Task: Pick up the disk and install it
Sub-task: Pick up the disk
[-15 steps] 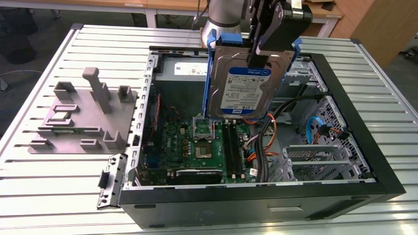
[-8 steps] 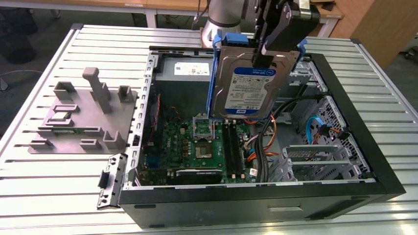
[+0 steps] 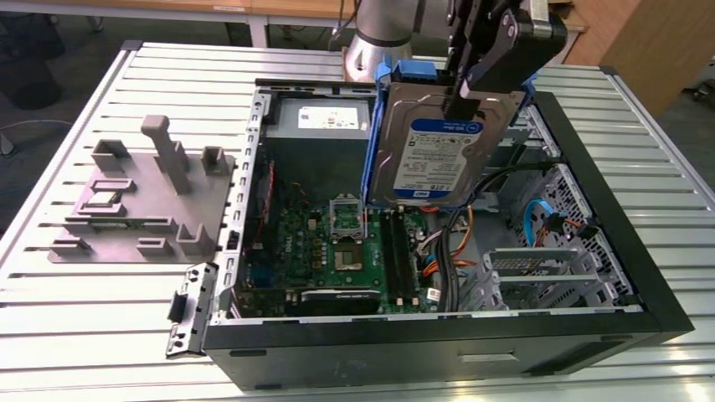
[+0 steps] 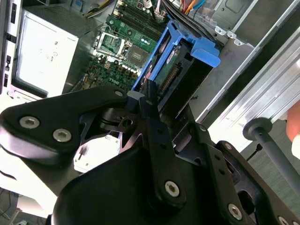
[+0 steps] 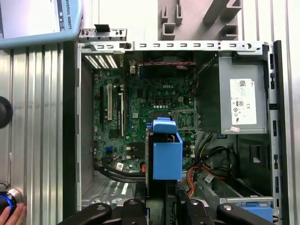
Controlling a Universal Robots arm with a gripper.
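claw (image 3: 458,105) clamps disk (image 3: 430,159) | long axis upright | above open case (image 3: 447,356)

Bright, even light; pale glare on the table (image 3: 90,335).

Your disk (image 3: 439,163) carries a blue-and-white label, the power supply (image 5: 220,93) a white one. Neither's small print can be read.

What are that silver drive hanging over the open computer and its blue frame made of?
The flat silver hard drive looks like bare metal: dull grey with a soft sheen. Its glossy blue-and-white label is probably a paper or film sticker. The blue carrier frame around it looks like moulded plastic, with even colour, smooth matte faces and rounded tabs.
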